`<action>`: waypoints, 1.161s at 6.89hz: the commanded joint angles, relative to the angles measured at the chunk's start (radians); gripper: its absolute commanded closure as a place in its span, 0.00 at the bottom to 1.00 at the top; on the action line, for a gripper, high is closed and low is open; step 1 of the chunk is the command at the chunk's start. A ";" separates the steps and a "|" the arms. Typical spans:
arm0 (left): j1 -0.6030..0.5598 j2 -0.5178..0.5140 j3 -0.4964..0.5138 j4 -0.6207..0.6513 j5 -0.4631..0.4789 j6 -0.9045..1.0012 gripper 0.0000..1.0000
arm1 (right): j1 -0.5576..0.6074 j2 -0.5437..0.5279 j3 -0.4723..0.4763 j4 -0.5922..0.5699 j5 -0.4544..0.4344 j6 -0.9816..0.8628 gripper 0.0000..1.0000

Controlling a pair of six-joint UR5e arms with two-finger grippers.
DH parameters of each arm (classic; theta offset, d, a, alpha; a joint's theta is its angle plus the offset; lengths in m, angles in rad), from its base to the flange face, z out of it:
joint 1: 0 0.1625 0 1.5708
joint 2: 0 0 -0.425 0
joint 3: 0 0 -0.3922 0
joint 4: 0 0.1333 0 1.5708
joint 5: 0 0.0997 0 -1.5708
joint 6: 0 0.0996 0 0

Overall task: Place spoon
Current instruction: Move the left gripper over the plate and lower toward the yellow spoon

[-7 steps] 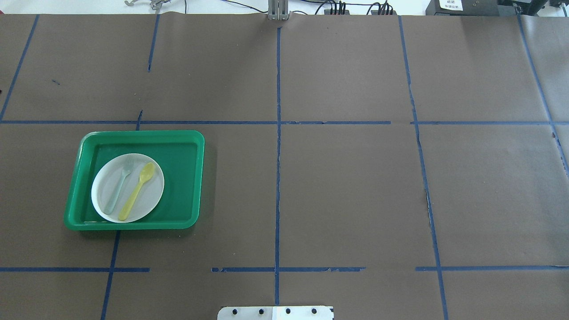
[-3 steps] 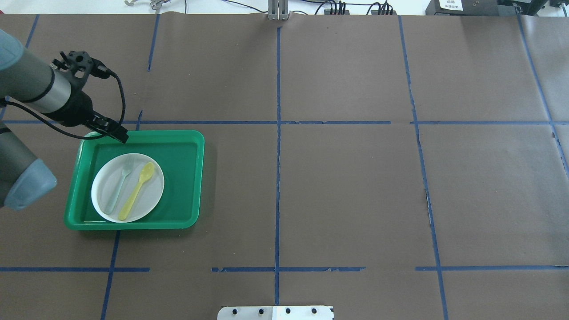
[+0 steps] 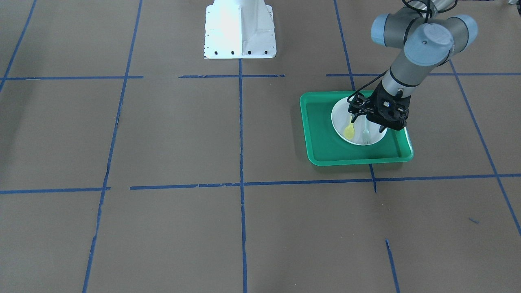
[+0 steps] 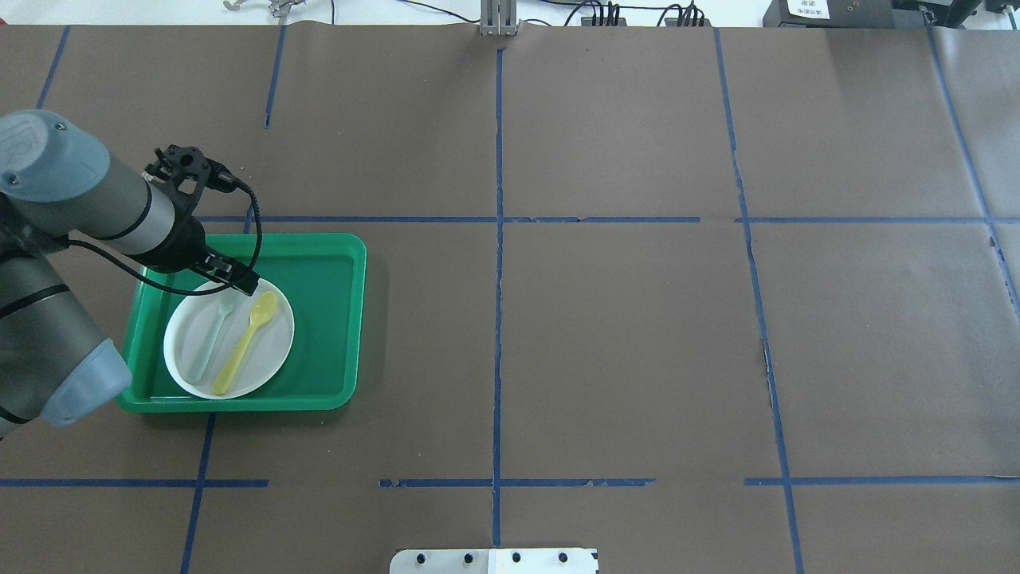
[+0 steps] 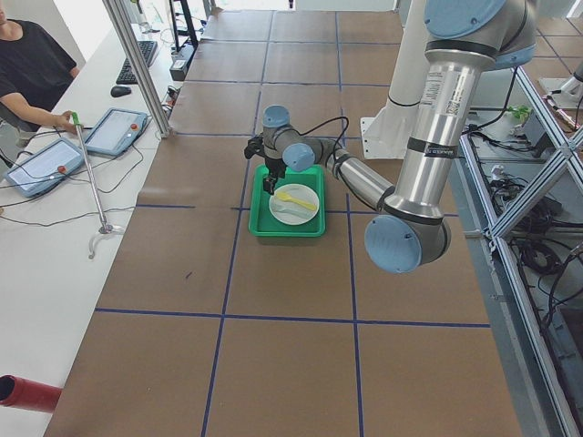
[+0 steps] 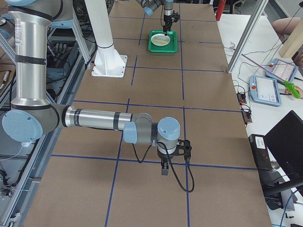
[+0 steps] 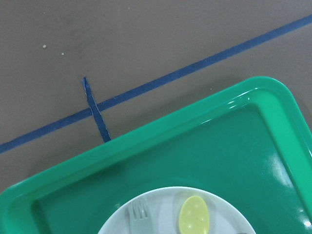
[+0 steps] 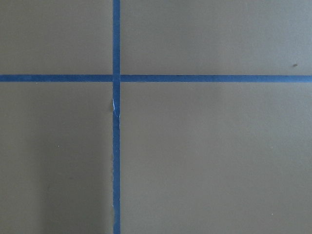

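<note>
Two utensils lie side by side on the round white plate (image 4: 271, 363) inside the green plastic tray (image 4: 327, 335), lower left of the overhead view: the small yellow plastic spoon (image 4: 244, 344) & the pale grey-green plastic fork (image 4: 209, 343). Both slant, w/ bowl & tines toward the top of frame. They look apart but close, closest at the handle ends. The left hand (image 3: 367, 124) hovers above the plate's far edge, approx over the tines & spoon bowl. In the front-facing view its two fingers look spread w/ nothing between them. The right hand (image 6: 163, 169) shows only in the right side view, low over the bare brown surface (image 4: 621, 335) well away from the tray, so we can't tell whether it is spread or pressed together.

We judge the step as the reach for the spoon, grasp not yet made. To do it well, we'd bring the left hand over mid-handle, not the bowl, which is wide & rounded & prob. slips. Turn the wrist so the fingers straddle the handle crosswise, w/ one going into the gap on the fork side w/o nudging it. The spoon lies flat & thin, so the tips must come right down to the plate. Go slow, b/c a light plate may skid. Pinch gently, lift straight up.
</note>
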 commanded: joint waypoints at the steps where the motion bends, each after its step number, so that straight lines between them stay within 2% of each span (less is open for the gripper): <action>1: 0.041 0.013 0.033 -0.005 0.000 -0.006 0.14 | 0.000 0.000 0.001 0.000 0.001 0.000 0.00; 5: 0.099 0.014 0.076 -0.029 -0.007 -0.019 0.20 | 0.000 0.000 0.001 0.000 0.000 0.000 0.00; 8: 0.100 0.014 0.082 -0.029 -0.009 -0.017 0.32 | 0.000 0.000 0.000 0.000 0.001 0.000 0.00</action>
